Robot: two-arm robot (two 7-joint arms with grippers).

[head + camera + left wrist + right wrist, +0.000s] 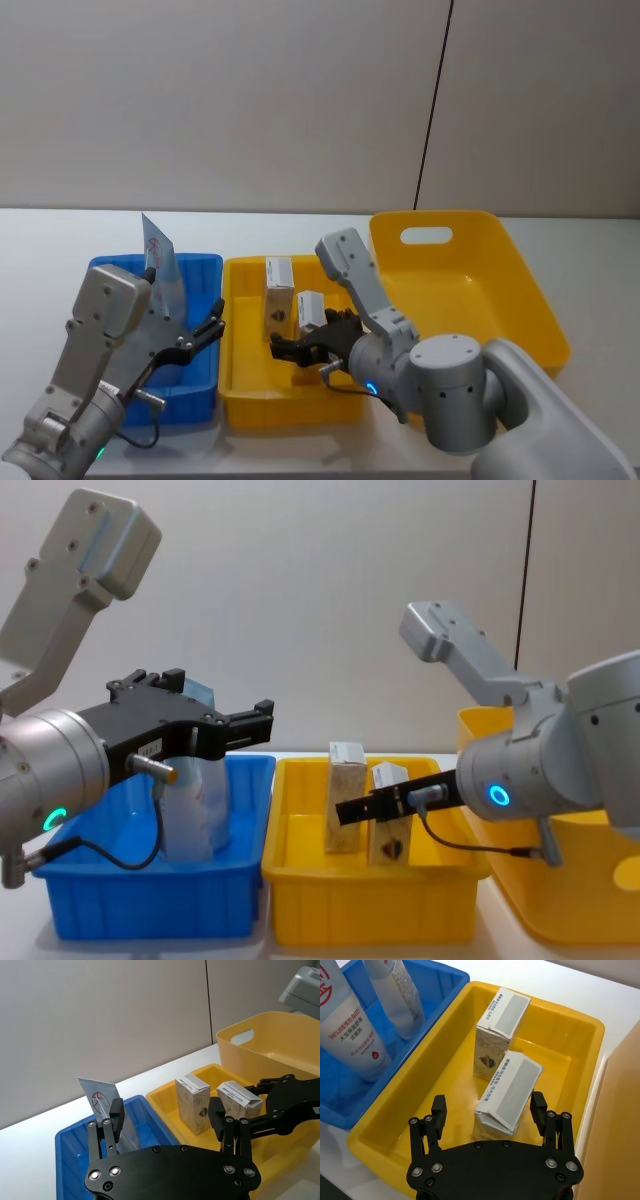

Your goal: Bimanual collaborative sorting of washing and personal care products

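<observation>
Where the right gripper straddles it, one carton is partly hidden.

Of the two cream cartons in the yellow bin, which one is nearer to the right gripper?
The carton flanked by the open jaws of the right gripper; the other carton stands beyond it, nearer the yellow bin's far wall.

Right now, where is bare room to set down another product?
Freest: the large yellow bin, floor bare. The small yellow bin has a bare strip between its cartons and the wall beside the blue bin. Crowded: the nearer carton, straddled by the open right end effector; the tubes by the left end effector.
</observation>
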